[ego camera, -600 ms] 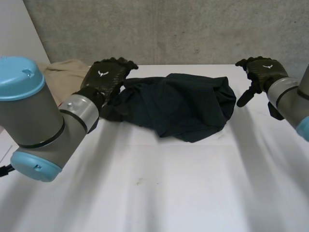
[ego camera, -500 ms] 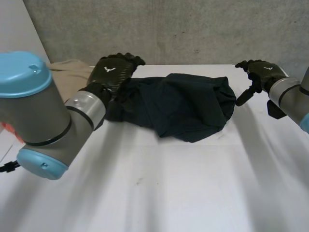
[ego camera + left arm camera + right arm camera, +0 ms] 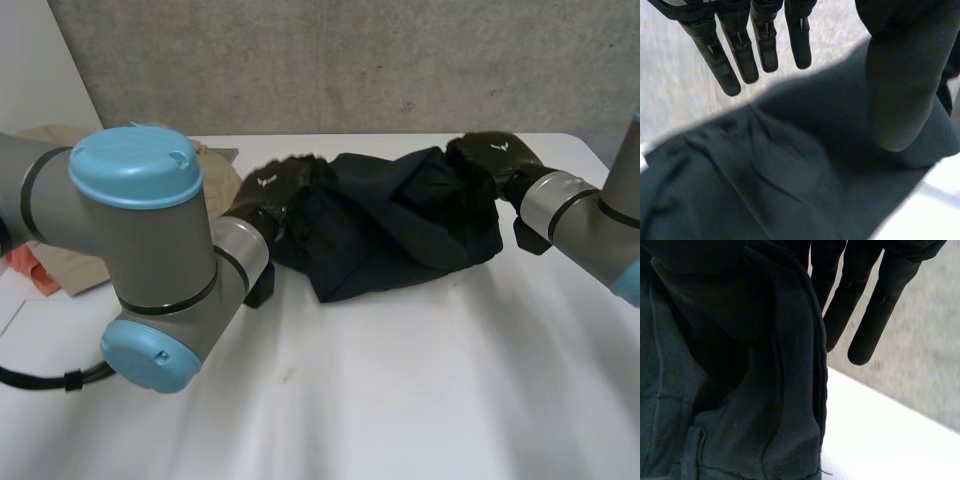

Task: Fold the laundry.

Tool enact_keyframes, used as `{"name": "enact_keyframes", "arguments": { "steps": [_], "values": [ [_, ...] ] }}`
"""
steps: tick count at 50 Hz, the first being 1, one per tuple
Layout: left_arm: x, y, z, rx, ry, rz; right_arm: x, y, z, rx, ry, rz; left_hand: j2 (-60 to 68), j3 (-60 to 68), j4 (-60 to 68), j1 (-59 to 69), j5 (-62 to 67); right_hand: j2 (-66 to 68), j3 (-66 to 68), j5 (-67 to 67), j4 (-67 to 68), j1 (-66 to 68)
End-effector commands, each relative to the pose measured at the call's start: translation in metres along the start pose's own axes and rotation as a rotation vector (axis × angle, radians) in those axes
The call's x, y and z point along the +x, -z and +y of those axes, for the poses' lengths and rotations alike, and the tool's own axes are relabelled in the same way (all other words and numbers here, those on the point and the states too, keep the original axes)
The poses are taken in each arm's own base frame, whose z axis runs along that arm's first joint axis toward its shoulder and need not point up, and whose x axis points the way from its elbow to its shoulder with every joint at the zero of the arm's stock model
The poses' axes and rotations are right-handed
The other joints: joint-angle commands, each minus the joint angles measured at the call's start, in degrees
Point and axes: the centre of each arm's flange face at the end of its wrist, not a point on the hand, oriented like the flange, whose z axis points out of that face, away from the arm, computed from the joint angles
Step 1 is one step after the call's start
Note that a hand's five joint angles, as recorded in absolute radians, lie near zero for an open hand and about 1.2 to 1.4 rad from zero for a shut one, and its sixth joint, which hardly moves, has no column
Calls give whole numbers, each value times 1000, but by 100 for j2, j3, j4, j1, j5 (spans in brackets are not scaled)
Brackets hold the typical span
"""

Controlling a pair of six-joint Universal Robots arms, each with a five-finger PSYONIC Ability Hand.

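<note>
Both hands at the ends of the dark garment (image 3: 390,215) on the table (image 3: 400,380).
My left hand (image 3: 262,192) rests on the garment's left end, its fingers (image 3: 740,55) straight and the thumb lying over the cloth, gripping nothing. My right hand (image 3: 492,158) sits at the right end, fingers (image 3: 882,300) straight and reaching past the hem, with cloth gripped between the thumb and fingers.

I observed the right hand (image 3: 894,275) with its fingers (image 3: 841,305) straight and slightly spread, their tips above the white table (image 3: 880,440). A dark twill garment (image 3: 740,390) lay bunched against the fingers. Its stitched hem (image 3: 818,390) ran down to the table. A grey wall (image 3: 932,355) stood behind the table's far edge.
</note>
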Motion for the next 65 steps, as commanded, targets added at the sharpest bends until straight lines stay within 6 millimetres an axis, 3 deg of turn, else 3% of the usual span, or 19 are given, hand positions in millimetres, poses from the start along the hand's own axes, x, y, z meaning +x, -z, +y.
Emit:
{"name": "enact_keyframes", "arguments": {
  "steps": [1, 13, 23, 24, 28, 29, 32, 35, 36, 38, 39, 41, 45, 50, 53, 54, 58, 61, 65],
  "values": [
    [-5, 11, 27, -203, 233, -68, -51, 41, -16, 51, 50, -50, 926, 924, 913, 867, 898, 1302, 1221, 1258, 1177, 1604],
    [-18, 27, 47, -366, 441, -202, -114, 75, 18, -50, 184, -58, -873, -875, -886, -931, -900, 1302, 1221, 1258, 1177, 1604],
    [-29, 16, 56, -365, 481, -227, -138, 95, 23, -17, 204, -99, -875, -877, -888, -933, -903, 1302, 1221, 1258, 1177, 1604],
    [-30, 15, 57, -365, 484, -230, -138, 96, 22, -12, 208, -99, -575, -576, -587, -633, -602, 1302, 1221, 1258, 1177, 1604],
    [-32, 10, 58, -353, 480, -222, -137, 102, 13, 22, 204, -80, 4395, 4394, 4383, 4337, 4368, 1302, 1221, 1258, 1177, 1604],
    [-33, 9, 54, -336, 467, -225, -135, 103, 6, 44, 210, -72, 5671, 5669, 5658, 5613, 5644, 1302, 1221, 1258, 1177, 1604],
    [-44, 6, 38, -287, 428, -257, -129, 103, -4, 73, 220, -46, 5684, 5682, 5671, 5626, 5657, 1302, 1221, 1258, 1177, 1604],
    [-64, 14, -2, -195, 358, -309, -116, 99, -22, 124, 265, 2, 5684, 5682, 5671, 5626, 5657, 1302, 1221, 1258, 1177, 1604],
    [-68, 21, -26, -137, 311, -305, -111, 98, -29, 140, 305, 17, 5684, 5682, 5671, 5626, 5657, 1302, 1221, 1258, 1177, 1604],
    [-69, 31, -51, -69, 251, -282, -108, 96, -37, 160, 360, 28, 5684, 5682, 5671, 5626, 5657, 1302, 1221, 1258, 1177, 1604],
    [-65, 41, -75, 2, 173, -241, -110, 96, -42, 171, 420, 20, 5684, 5682, 5671, 5626, 5657, 1302, 1221, 1258, 1177, 1604],
    [-58, 50, -96, 64, 81, -191, -112, 96, -46, 174, 475, 5, 5684, 5682, 5671, 5626, 5657, 1302, 1221, 1258, 1177, 1604],
    [-45, 55, -99, 58, -197, -111, -116, 97, -54, 176, 595, -24, 5684, 5682, 5671, 5626, 5657, 1302, 1221, 1258, 1177, 1604],
    [-40, 48, -61, -74, -575, -118, -115, 78, -40, 96, 643, -57, 5684, 5682, 5671, 5626, 5657, 1302, 1221, 1258, 1177, 1604],
    [-43, 38, -41, -138, -695, -134, -115, 66, -26, 32, 640, -82, 5684, 5682, 5671, 5626, 5657, 1302, 1221, 1258, 1177, 1604],
    [-46, 30, -27, -179, -761, -143, -114, 56, -16, -11, 636, -95, 5684, 5682, 5671, 5626, 5657, 1302, 1221, 1258, 1177, 1604],
    [-58, -3, -9, -167, -880, -181, -110, 28, 6, -70, 634, -107, 5684, 5682, 5671, 5626, 5657, 1302, 1221, 1258, 1177, 1604],
    [-64, -25, -13, -90, -928, -210, -104, 7, 7, -54, 640, -72, 5684, 5682, 5671, 5626, 5657, 1302, 1221, 1258, 1177, 1604],
    [-56, -50, -56, 186, -976, -216, -86, -26, -32, 117, 650, 83, 5684, 5682, 5671, 5626, 5657, 1302, 1221, 1258, 1177, 1604]
  ]
}}
